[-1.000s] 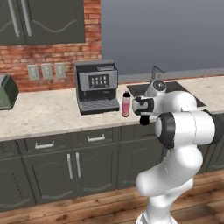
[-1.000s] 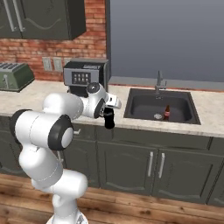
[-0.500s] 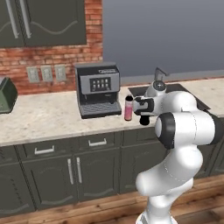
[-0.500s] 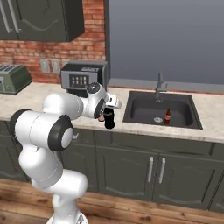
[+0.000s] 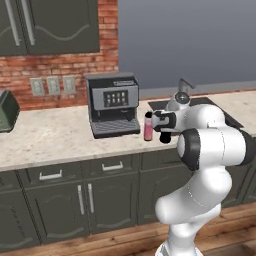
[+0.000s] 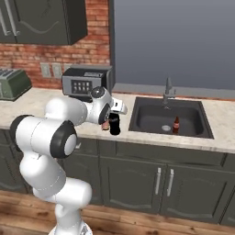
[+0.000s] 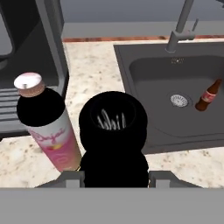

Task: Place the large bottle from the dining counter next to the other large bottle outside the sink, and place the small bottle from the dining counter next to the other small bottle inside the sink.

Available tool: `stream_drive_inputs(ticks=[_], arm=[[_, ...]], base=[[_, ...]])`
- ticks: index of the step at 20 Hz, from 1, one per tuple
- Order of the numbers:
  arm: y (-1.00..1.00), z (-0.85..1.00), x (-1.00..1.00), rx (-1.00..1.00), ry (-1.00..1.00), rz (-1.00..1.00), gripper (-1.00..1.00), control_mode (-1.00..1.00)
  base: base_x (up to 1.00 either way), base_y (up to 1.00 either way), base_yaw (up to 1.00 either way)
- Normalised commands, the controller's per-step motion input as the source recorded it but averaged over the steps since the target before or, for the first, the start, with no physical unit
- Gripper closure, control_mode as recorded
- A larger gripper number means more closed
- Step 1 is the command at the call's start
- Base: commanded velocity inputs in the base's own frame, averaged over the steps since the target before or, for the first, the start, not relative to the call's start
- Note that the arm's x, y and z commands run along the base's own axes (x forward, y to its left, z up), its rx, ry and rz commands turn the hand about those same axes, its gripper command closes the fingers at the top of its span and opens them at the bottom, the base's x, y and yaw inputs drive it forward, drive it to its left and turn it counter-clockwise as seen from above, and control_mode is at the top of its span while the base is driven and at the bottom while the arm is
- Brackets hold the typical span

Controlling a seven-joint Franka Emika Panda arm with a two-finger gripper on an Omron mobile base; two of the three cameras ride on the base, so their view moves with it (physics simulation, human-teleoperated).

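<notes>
- The pincer (image 6: 114, 123) grips the black bottle (image 6: 114, 124), still held up in the air (release not yet made).
- Just beside the pincer stands the tall pink bottle (image 7: 47, 125); that pairing looks nearly done.
- Beyond it, a small bottle (image 6: 176, 124) lies in the sink (image 6: 168, 118); the second small bottle remains to fetch.

Coffee machine (image 5: 113, 105) beside green toaster (image 6: 13, 83) (well apart).
</notes>
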Motion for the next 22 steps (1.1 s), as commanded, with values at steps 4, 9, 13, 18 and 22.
stream_drive_inputs(ticks=[4, 9, 13, 18, 22], arm=[[0.0, 0.0, 0.0, 0.0, 0.0, 0.0, 1.0, 1.0], [0.0, 0.0, 0.0, 0.0, 0.0, 0.0, 1.0, 1.0], [0.0, 0.0, 0.0, 0.0, 0.0, 0.0, 1.0, 1.0], [0.0, 0.0, 0.0, 0.0, 0.0, 0.0, 1.0, 1.0], [0.0, 0.0, 0.0, 0.0, 0.0, 0.0, 1.0, 1.0]], base=[[0.42, 0.01, 0.0], [0.21, 0.01, 0.0], [0.23, 0.0, 0.0], [0.13, 0.01, 0.0], [0.01, 0.04, 0.0]])
